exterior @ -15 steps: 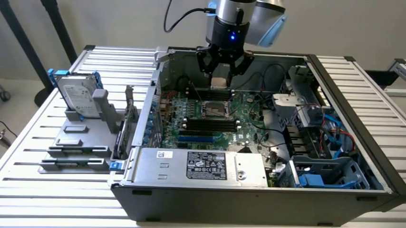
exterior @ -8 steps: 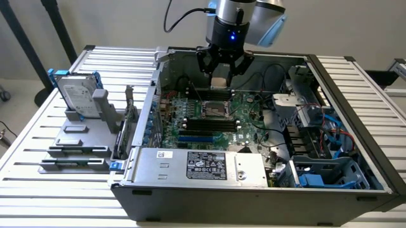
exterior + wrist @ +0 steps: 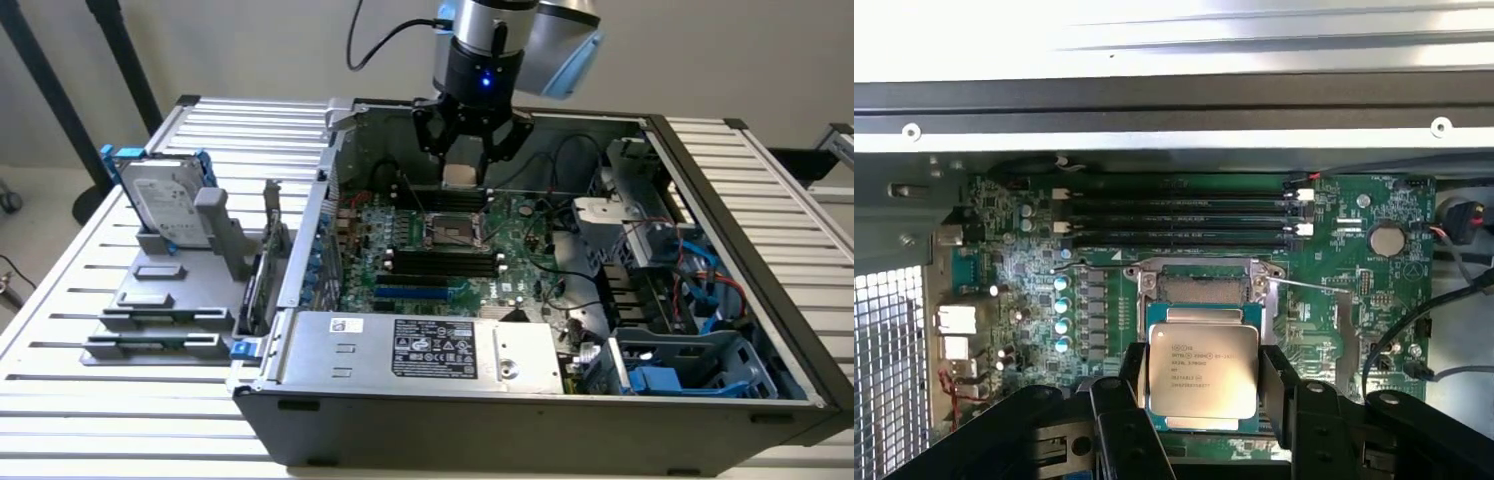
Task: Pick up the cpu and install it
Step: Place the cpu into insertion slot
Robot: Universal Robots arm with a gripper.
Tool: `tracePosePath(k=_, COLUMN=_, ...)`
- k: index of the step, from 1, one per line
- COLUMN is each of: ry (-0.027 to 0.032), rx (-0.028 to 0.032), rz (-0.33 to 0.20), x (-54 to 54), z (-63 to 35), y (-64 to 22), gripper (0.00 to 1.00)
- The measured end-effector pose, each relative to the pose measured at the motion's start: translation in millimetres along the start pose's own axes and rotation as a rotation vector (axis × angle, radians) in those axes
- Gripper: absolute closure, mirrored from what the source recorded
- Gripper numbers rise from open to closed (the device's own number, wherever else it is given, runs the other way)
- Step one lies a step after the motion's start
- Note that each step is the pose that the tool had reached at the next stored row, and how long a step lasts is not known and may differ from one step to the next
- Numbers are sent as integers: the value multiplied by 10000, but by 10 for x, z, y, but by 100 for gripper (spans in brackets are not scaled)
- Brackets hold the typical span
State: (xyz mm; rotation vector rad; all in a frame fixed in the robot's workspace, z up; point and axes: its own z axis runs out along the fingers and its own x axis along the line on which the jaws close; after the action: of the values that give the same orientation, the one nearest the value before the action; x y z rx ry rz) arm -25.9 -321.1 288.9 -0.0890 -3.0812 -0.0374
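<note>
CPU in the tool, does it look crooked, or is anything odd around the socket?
Nothing stands out. The cpu sits square in the tool, its edges parallel to the open socket on the motherboard, not yet seated.

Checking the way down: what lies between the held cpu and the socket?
Nothing: in the exterior view, the cpu in the gripper hangs over the open socket.
</note>
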Motion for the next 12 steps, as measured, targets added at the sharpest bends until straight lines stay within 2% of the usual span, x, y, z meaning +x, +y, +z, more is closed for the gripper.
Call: tracePosePath(k=12, ry=-50, rx=-131, rz=2180, x=-7, z=103, y=-2, gripper=45)
